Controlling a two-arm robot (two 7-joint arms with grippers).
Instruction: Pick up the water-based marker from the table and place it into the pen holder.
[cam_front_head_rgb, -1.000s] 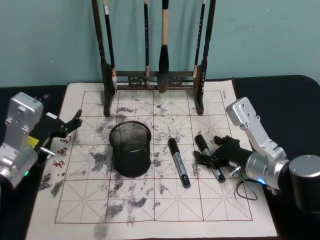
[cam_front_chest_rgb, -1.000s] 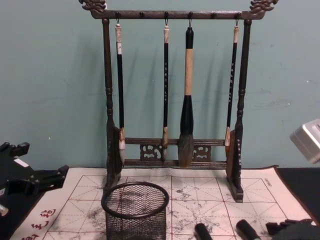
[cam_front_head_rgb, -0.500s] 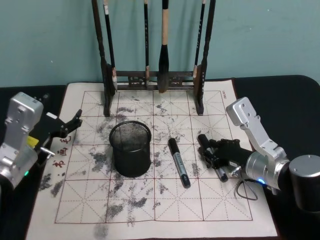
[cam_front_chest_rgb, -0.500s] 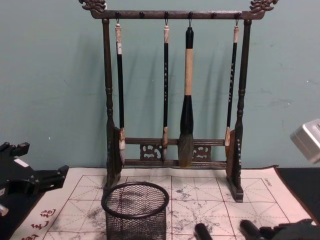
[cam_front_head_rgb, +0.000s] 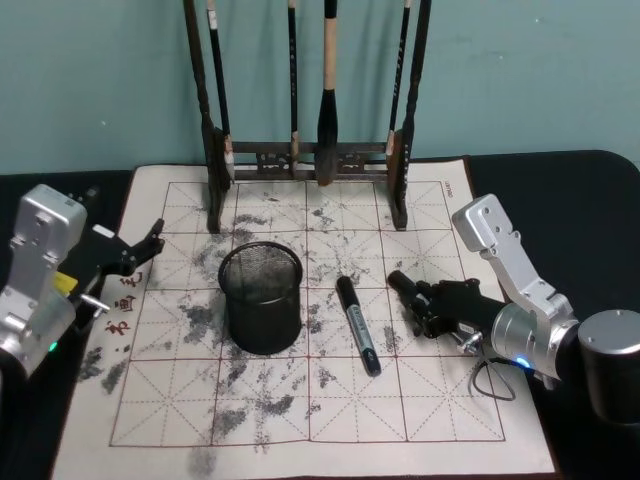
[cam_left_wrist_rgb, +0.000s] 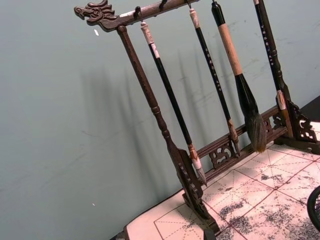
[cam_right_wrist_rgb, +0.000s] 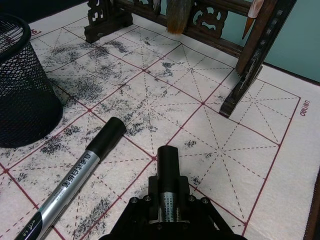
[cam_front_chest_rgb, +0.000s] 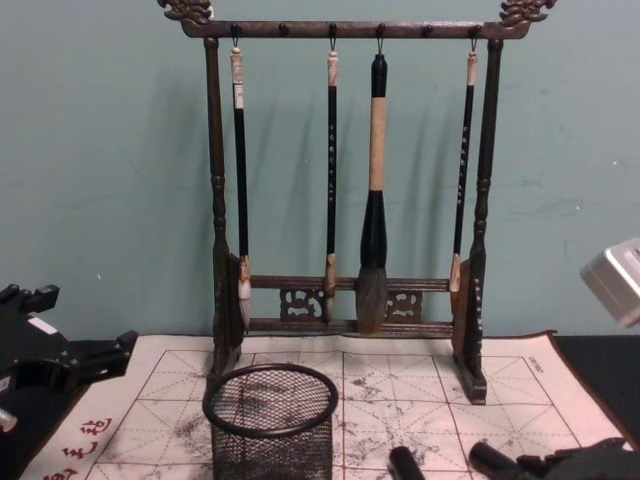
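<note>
The water-based marker (cam_front_head_rgb: 402, 285), black-capped with a grey barrel, sits in my right gripper (cam_front_head_rgb: 428, 310), which is shut on its barrel just over the cream cloth (cam_front_head_rgb: 450, 420) on the black table (cam_front_head_rgb: 590, 200). From the right wrist, the marker (cam_right_wrist_rgb: 167, 165) sticks forward out of the closed gripper (cam_right_wrist_rgb: 169, 200). The pen holder (cam_front_head_rgb: 261, 298), a short black mesh cup, stands upright to the left of it and shows again at the pen holder (cam_right_wrist_rgb: 20, 85) and the pen holder (cam_front_chest_rgb: 270, 420). My left gripper (cam_front_head_rgb: 140, 252) rests open at the cloth's left edge.
A second marker (cam_front_head_rgb: 357, 325) lies flat on the cloth between the cup and my right gripper. The tall dark wooden brush rack (cam_front_head_rgb: 310, 150) with several hanging brushes stands at the back of the cloth. A teal wall (cam_front_chest_rgb: 110, 180) closes the scene behind it.
My right gripper has closed on the marker and shifted slightly up and left with it; the cap end has swung a little. The left arm, cup and second marker have not moved.
</note>
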